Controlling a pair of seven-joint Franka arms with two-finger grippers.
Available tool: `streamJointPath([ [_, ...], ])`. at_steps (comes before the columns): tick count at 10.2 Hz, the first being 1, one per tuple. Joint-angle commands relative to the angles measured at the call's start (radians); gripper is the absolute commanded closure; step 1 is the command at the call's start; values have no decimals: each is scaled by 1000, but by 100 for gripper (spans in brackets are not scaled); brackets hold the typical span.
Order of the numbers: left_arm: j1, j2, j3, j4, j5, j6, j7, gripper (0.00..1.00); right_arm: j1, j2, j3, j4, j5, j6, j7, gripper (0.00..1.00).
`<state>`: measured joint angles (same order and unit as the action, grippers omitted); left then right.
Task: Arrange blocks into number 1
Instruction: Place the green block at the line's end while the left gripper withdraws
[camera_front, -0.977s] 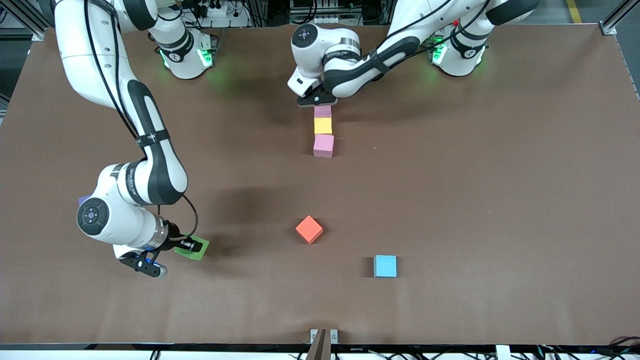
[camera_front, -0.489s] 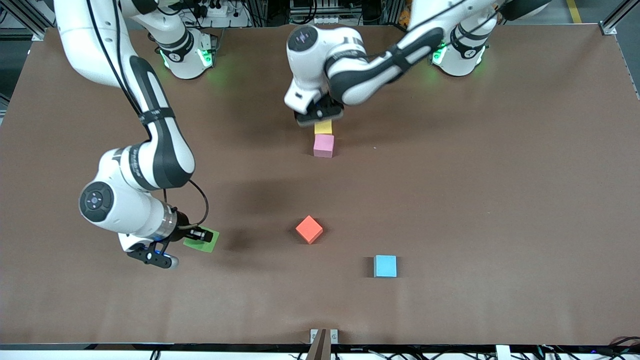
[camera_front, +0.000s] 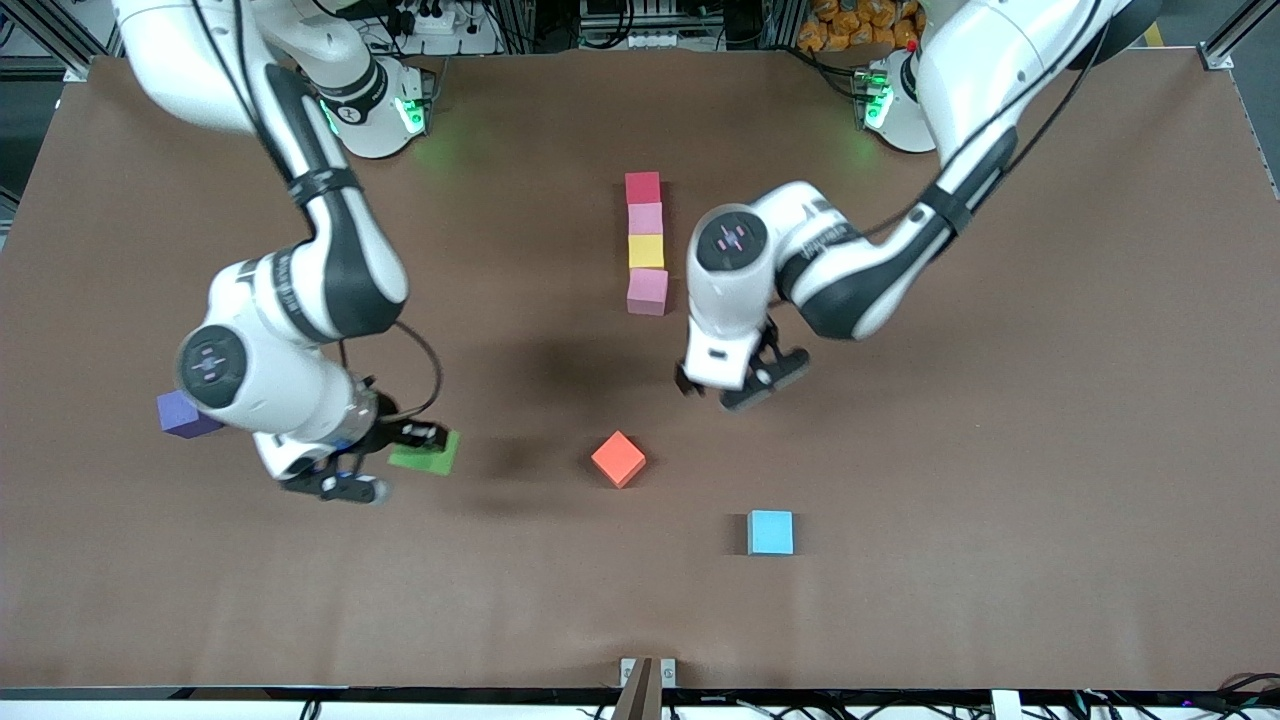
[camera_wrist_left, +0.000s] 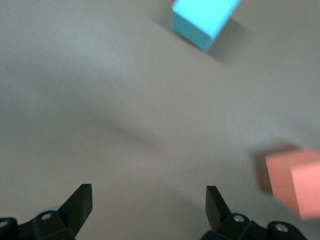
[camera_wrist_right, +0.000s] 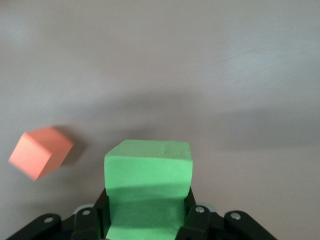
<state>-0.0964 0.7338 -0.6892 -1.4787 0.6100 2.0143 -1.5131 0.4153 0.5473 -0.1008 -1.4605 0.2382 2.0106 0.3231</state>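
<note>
Four blocks stand in a straight line mid-table: red (camera_front: 643, 187) nearest the robots' bases, then pink (camera_front: 645, 217), yellow (camera_front: 646, 250) and pink (camera_front: 647, 291). My right gripper (camera_front: 415, 445) is shut on the green block (camera_front: 428, 455) (camera_wrist_right: 148, 190), held above the table toward the right arm's end. My left gripper (camera_front: 740, 384) (camera_wrist_left: 149, 200) hangs open and empty over bare table, beside the line's nearer end and above the orange cube's side of the table.
An orange cube (camera_front: 618, 458) (camera_wrist_right: 41, 152) (camera_wrist_left: 295, 180) and a light blue cube (camera_front: 771, 532) (camera_wrist_left: 205, 20) lie nearer the front camera. A purple cube (camera_front: 183, 414) sits at the right arm's end, partly hidden by that arm.
The left gripper left the line of blocks and swung down toward the front, uncovering the red and pink blocks. The right gripper carried the green block toward the table's middle.
</note>
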Motion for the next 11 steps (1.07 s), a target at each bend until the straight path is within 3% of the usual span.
streamJointPath([
  [1,-25,64,106,102,-57,32,2,0,71,-47,30,-31,-28,-42,26,100],
  [4,-26,93,186,109,-62,134,2,0,147,-15,84,-31,-30,-15,45,100],
  [6,-5,85,195,109,-62,138,42,0,197,9,108,-31,-30,2,85,100],
  [11,187,-6,183,103,-113,118,439,0,312,104,125,-37,-62,120,97,100],
])
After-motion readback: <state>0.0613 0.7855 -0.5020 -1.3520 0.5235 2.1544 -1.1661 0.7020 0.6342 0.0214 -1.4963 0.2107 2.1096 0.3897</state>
